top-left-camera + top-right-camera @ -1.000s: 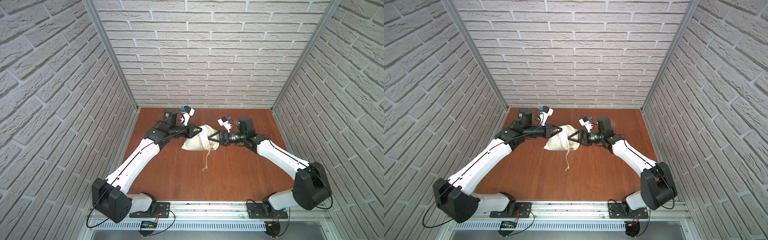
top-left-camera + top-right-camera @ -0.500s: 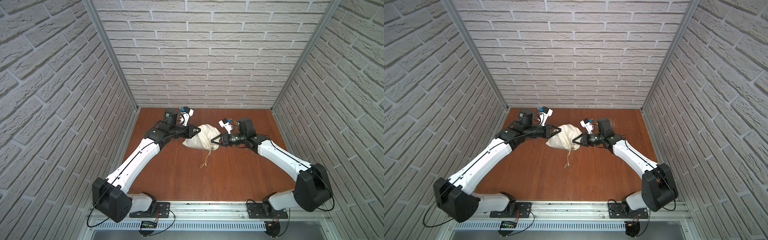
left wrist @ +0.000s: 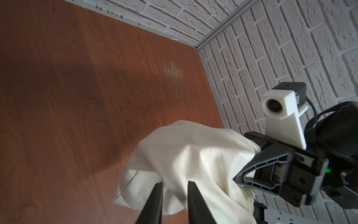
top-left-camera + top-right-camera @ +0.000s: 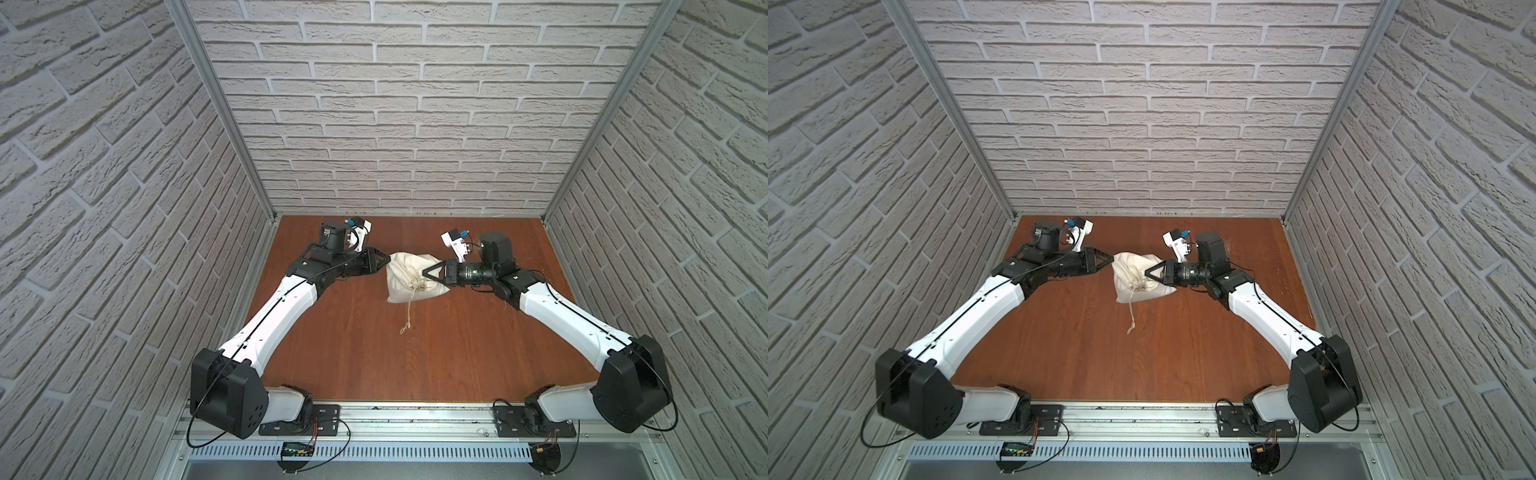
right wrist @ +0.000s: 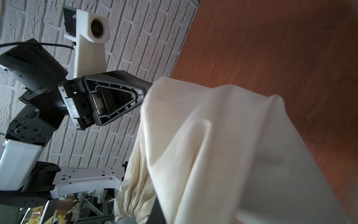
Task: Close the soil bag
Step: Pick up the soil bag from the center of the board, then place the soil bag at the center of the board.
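the right pincer (image 4: 429,272), wide a moment ago, is now clamped on the cloth of the soil bag (image 4: 409,272) sitting on the desk (image 4: 415,374) between the arms, while the left pincer (image 3: 173,195) starts to part its jaws, so the hold passes rightward with the cord (image 4: 409,309) not yet pulled.

White brick walls (image 4: 395,124) around a reddish wooden tabletop (image 4: 374,353).
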{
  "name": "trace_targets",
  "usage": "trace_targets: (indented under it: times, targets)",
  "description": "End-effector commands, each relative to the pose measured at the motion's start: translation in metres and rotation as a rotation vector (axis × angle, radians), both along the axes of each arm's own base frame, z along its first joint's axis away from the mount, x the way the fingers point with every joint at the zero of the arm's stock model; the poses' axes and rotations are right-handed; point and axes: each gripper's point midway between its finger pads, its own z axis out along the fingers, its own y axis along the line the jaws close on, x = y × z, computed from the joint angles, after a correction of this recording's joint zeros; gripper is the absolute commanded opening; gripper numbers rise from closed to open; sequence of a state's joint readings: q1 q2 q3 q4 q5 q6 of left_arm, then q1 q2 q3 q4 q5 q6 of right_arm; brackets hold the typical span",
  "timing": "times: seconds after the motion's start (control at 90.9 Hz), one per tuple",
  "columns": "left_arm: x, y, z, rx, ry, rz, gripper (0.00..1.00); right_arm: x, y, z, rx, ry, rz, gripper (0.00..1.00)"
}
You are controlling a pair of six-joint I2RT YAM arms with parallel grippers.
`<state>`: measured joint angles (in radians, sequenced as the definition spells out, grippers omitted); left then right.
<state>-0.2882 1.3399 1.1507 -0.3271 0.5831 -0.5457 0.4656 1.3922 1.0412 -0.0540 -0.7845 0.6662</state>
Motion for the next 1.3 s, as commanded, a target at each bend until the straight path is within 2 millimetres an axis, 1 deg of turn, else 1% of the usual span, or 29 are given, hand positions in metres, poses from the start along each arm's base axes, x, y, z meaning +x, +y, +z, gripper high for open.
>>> trace_targets:
  times: [0.0,0.132,0.176,0.396,0.561,0.66,0.836,1.001,1.089,1.144,1.287]
  targets:
    - [0.010,0.013,0.016,-0.030,-0.061,0.064,0.30,0.006,0.001,0.052,0.084,-0.176,-0.011,0.03]
    - [0.010,0.027,0.014,-0.030,-0.062,0.112,0.41,0.008,0.000,0.048,0.078,-0.175,-0.027,0.03]
    - [0.010,0.031,0.013,-0.031,-0.058,0.119,0.43,0.009,0.000,0.047,0.077,-0.174,-0.030,0.03]
    - [0.008,0.034,0.008,-0.027,-0.048,0.121,0.44,0.014,-0.004,0.039,0.048,-0.167,-0.051,0.03]
    - [0.007,0.034,0.005,-0.025,-0.044,0.123,0.45,0.020,-0.006,0.044,0.043,-0.181,-0.071,0.03]
    - [0.007,0.034,0.001,-0.028,-0.040,0.126,0.49,0.023,-0.008,0.056,0.040,-0.210,-0.084,0.03]
    - [0.003,0.033,-0.007,-0.032,-0.034,0.118,0.49,0.027,-0.012,0.075,0.025,-0.255,-0.095,0.03]
    - [-0.002,0.033,-0.008,-0.038,-0.045,0.113,0.50,0.032,-0.017,0.093,0.029,-0.290,-0.116,0.03]
    - [-0.004,0.033,-0.004,-0.045,-0.061,0.110,0.51,0.035,-0.019,0.105,0.030,-0.312,-0.126,0.03]
    - [-0.004,0.033,-0.004,-0.044,-0.067,0.112,0.54,0.037,-0.020,0.113,0.030,-0.327,-0.130,0.03]
    - [-0.006,0.035,-0.002,-0.042,-0.079,0.119,0.65,0.041,-0.025,0.135,0.033,-0.370,-0.147,0.03]
